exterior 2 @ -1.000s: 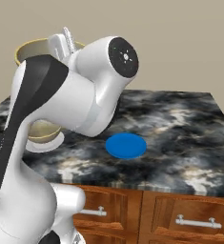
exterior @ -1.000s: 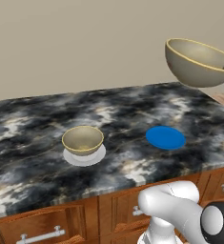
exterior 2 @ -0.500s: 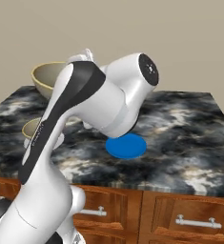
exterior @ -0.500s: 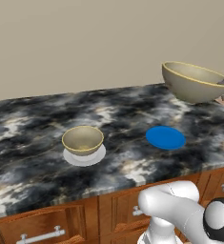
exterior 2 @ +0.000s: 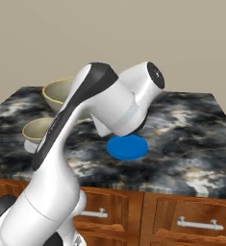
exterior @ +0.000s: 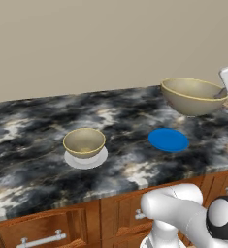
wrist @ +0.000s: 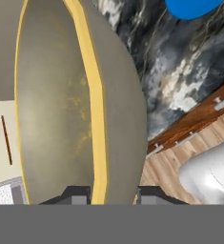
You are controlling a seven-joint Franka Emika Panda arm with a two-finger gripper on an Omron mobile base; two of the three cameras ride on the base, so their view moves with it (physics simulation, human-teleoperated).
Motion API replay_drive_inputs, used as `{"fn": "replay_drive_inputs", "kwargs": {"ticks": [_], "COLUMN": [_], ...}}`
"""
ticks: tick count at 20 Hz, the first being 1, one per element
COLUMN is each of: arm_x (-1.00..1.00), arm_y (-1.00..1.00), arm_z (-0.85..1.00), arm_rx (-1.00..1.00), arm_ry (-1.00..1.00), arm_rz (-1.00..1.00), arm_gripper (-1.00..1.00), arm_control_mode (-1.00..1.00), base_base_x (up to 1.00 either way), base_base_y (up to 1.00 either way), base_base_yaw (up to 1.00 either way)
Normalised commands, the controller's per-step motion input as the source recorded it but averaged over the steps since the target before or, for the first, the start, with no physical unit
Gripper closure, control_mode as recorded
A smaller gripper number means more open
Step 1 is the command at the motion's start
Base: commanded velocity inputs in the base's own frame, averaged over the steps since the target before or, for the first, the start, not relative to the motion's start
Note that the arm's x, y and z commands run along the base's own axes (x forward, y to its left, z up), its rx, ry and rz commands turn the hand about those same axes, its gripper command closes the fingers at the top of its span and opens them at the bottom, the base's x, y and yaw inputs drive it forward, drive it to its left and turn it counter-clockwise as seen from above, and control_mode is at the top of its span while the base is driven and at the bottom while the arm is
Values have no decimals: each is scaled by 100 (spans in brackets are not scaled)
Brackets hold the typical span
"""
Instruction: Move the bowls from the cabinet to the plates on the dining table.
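2 grey-olive round bowls with pale yellow rims logged. Bowl 1: seated upright on pale grey-white flat plate, dark marbled stone island top, left of centre; placement looks finished. Bowl 2: airborne above table's right rear, roughly level, mouth up. Two-finger gripper: dark tips pinch bowl 2's rim wall, 1 inside, 1 outside. Bright blue flat plate: bare, just forward-left of carried bowl; likely destination. Rim hold keeps bowl's foot free for setting down.
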Motion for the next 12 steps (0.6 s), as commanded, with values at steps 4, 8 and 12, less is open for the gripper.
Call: {"fn": "replay_drive_inputs", "kwargs": {"ticks": [4,8,12], "arm_x": [18,22,24], "arm_y": [-13,-10,-10], "arm_z": [-37,-36,-33], "arm_rx": [-12,-14,-12], "arm_ry": [0,-1,-3], "arm_rz": [4,3,1], "arm_gripper": [100,100,100], "arm_control_mode": [-100,-100,-100], "base_base_x": [0,0,0], "base_base_y": [0,0,0], "base_base_yaw": [0,0,0]}}
